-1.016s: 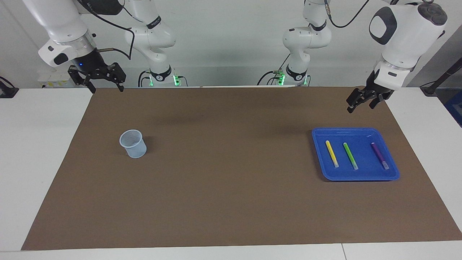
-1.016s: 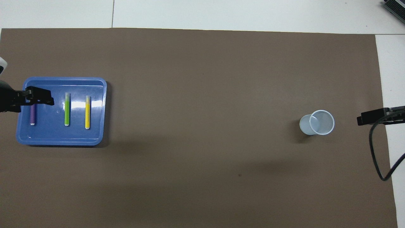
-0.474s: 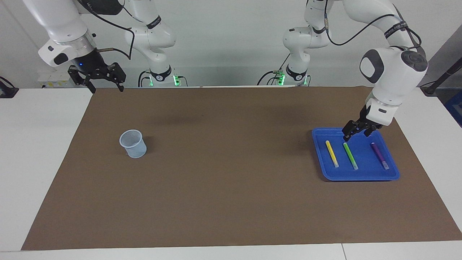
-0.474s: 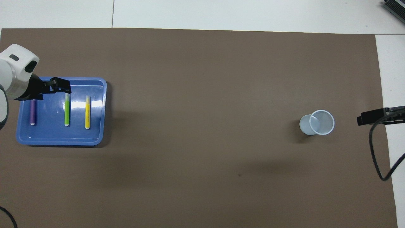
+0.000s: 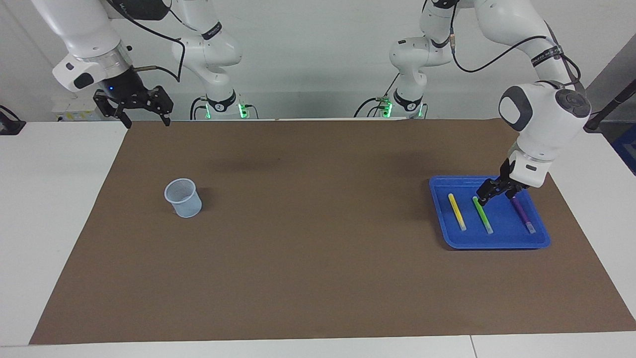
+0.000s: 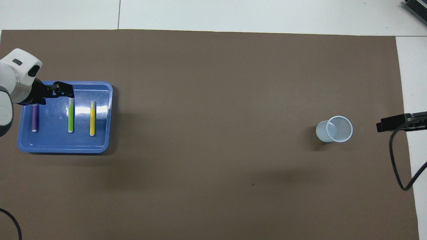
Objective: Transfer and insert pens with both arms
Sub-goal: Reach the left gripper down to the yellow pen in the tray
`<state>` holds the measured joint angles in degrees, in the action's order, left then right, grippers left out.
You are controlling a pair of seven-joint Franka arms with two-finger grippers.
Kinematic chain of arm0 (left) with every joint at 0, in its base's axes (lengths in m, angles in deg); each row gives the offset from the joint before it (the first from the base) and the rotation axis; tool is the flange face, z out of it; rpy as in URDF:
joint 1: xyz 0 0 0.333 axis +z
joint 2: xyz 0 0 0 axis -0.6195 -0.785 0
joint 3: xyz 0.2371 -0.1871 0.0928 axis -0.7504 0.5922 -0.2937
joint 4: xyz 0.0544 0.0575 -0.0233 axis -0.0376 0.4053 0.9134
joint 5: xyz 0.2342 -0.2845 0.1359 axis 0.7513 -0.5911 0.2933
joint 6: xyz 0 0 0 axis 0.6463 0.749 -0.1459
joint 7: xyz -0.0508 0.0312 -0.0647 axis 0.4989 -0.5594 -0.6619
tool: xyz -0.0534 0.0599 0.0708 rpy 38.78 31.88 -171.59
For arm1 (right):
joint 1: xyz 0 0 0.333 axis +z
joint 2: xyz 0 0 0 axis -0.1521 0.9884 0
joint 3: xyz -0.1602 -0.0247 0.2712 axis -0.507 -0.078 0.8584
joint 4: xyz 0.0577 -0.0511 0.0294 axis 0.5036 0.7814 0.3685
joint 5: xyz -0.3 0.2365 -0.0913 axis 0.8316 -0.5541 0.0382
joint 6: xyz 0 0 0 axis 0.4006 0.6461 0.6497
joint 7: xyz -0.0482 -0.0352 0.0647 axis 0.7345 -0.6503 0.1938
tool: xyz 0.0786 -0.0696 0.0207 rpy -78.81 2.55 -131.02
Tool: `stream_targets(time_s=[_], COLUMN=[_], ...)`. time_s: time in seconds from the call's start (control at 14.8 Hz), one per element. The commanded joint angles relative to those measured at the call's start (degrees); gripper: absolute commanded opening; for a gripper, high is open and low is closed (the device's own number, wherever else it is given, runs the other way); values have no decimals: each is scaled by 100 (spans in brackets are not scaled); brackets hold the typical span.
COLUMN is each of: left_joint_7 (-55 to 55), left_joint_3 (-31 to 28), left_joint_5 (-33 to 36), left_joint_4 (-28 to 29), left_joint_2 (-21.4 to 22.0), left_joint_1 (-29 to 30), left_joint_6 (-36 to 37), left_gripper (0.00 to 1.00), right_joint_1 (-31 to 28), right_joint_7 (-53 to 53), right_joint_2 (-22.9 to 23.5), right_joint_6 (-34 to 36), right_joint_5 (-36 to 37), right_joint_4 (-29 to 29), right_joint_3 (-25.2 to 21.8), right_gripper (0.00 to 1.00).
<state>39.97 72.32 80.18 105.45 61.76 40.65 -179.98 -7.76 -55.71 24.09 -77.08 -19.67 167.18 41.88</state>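
Left gripper (image 5: 497, 191) hanging open, empty, low over blue tray (image 5: 442, 219), near green pen (image 5: 482, 215). Yellow pen (image 5: 457, 212), purple pen (image 5: 523, 214) lying beside it. Right gripper (image 5: 141, 105) waiting open. Risk: fingers bumping neighbor pen, green pen rolling away. Cup (image 5: 183, 198) standing well apart.
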Motion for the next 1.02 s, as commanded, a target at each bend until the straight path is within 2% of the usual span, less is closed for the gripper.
stream_targets(time_s=[0.0,0.34,0.47,0.95], left_joint_7=[-29,-2,24,-29], left_joint_3=[-26,-26,-35,-35], left_joint_5=[90,90,90,90], left_joint_4=[64,265,529,819], left_joint_2=[-289,-475,-580,-537], left_joint_1=[-79,-290,-421,-413], left_joint_6=[-309,-581,-1019,-828], left_gripper=[100,100,100,98], right_joint_1=[6,32,32,59], right_joint_7=[133,124,72,80], right_joint_2=[18,18,10,-17], right_joint_6=[108,91,91,47], right_joint_5=[85,85,76,-47], right_joint_4=[-98,-98,-89,-19], right_joint_3=[9,27,35,53], right_gripper=[100,100,100,100])
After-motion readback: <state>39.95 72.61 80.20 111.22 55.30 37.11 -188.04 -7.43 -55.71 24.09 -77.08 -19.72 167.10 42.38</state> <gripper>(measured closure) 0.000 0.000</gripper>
